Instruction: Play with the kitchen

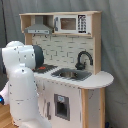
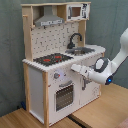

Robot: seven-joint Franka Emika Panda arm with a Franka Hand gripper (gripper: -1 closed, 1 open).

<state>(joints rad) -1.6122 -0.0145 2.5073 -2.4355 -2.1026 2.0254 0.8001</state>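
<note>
Grey backdrop | kitchen [image 2: 52, 75] front just beside claw [image 2: 75, 68], seemingly touching | claw's opening: cannot tell

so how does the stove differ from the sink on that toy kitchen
The stove is a flat black panel with red rings; the sink is a recessed metallic basin. The black faucet rises behind the sink, while the grey hood hangs above the stove. Both sit in the same white countertop.

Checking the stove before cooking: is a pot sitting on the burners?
No. In the second exterior view the stove on the kitchen shows bare red-ringed burners.
</note>
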